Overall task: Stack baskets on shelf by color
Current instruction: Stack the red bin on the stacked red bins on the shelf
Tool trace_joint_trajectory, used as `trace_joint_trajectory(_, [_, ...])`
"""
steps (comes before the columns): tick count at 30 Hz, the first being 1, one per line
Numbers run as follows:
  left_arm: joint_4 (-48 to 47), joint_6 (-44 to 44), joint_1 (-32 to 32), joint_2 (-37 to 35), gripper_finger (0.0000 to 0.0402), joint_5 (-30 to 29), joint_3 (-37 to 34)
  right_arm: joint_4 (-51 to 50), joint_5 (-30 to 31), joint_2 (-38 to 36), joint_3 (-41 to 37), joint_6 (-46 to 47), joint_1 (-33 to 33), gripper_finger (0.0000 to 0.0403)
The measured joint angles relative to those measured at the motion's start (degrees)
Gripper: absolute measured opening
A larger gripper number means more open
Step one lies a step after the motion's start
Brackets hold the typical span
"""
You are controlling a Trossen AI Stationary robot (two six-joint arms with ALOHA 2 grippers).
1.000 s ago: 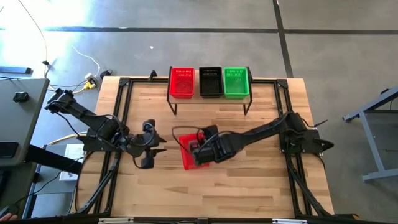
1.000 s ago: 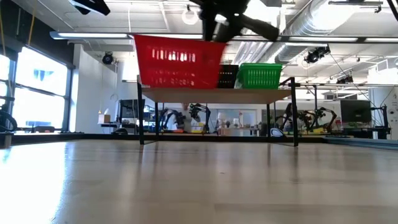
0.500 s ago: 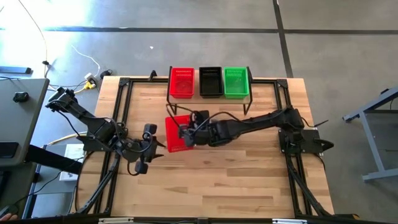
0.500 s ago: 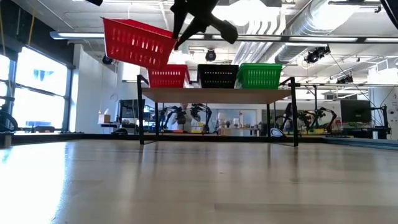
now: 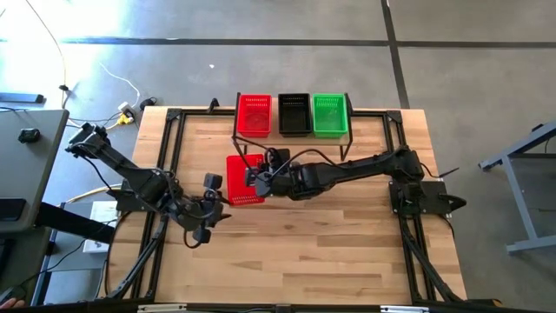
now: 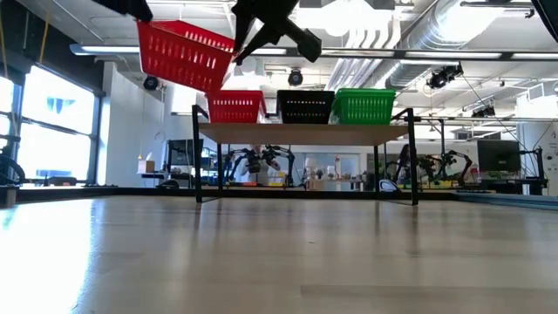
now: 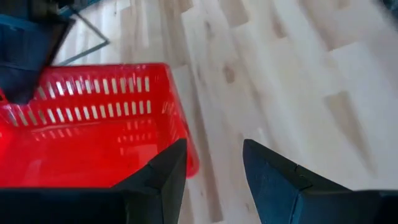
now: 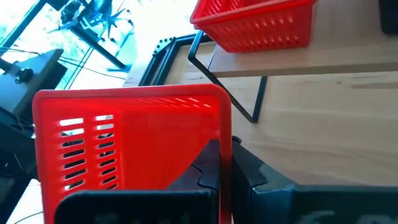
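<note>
high view: right pincer (image 5: 258,176) clamping tilted red basket (image 5: 242,179) aloft

Grey concrete floor (image 5: 261,52) surrounds the wooden table (image 5: 304,252). Beyond it, tall bright windows (image 6: 44,122) at left, silver ceiling ducts (image 6: 453,35) at right.

The table (image 5: 295,243) was a light wooden top with a black frame along its edges. At its far side stood the shelf (image 5: 294,139), a pale plank on thin black legs, its feet on the tabletop. On the plank sat three baskets in a row, close together: a red basket (image 5: 254,114) at the left, a black basket (image 5: 294,114) in the middle, a green basket (image 5: 329,114) at the right.
</note>
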Motion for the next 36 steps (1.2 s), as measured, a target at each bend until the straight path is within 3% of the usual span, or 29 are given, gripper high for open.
trace_joint_trajectory(8, [-0.36, 0.55, 0.33, 5.72, 0.0147, -11.75, -0.02, 1.37, -0.48, 0.0, 0.0, -0.28, -0.04, 0.0])
trace_joint_trajectory(19, [-5.28, 0.57, 3.04, 11.09, 0.0143, -11.05, 0.02, 3.01, -3.99, 0.04, 0.0, -0.46, 0.0, 0.0])
trace_joint_trajectory(24, [-6.09, 0.46, 3.04, 11.02, 0.0104, -11.59, 0.02, 3.08, -4.06, 0.04, 0.0, -1.23, 0.31, 0.0])
trace_joint_trajectory(30, [-6.09, 2.98, 2.99, 10.76, 0.0018, -11.92, 0.02, 3.2, -3.92, 0.04, 0.0, -1.53, 0.31, 0.0])
trace_joint_trajectory(36, [-6.11, 4.48, 2.98, 10.87, 0.0021, -13.42, 0.02, 3.21, -3.51, 0.04, -0.02, -1.53, 0.28, 0.0])
